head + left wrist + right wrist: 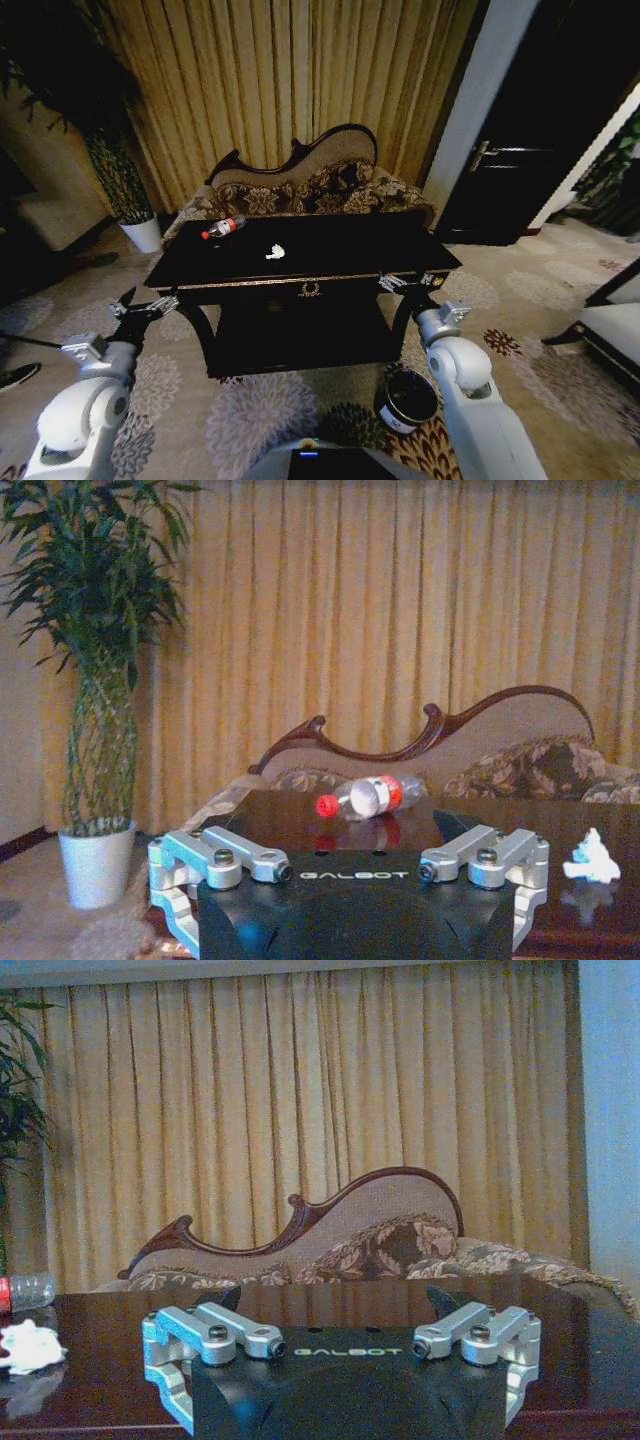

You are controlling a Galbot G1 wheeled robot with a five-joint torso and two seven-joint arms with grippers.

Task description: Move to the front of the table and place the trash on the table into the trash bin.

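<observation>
The black glossy table point(350, 245) with gold trim stands straight ahead. On its far left lies the trash: a clear bottle point(222, 228) with a red label and cap, on its side. A crumpled white paper point(275, 251) lies nearer the middle. The black trash bin point(405, 400) stands on the carpet by the table's front right leg. My left gripper point(148, 303) hovers open before the table's front left corner, empty. My right gripper point(410, 283) is open at the front right corner, above the bin. The left wrist view shows the bottle point(370, 796) and paper point(592, 860) beyond the open left gripper point(350, 825).
A carved floral sofa point(310, 180) stands behind the table against gold curtains. A tall plant in a white pot point(140, 235) is at the far left. There is a dark door point(520, 150) at the back right and a white seat point(615, 325) at the right edge. Patterned carpet surrounds the table.
</observation>
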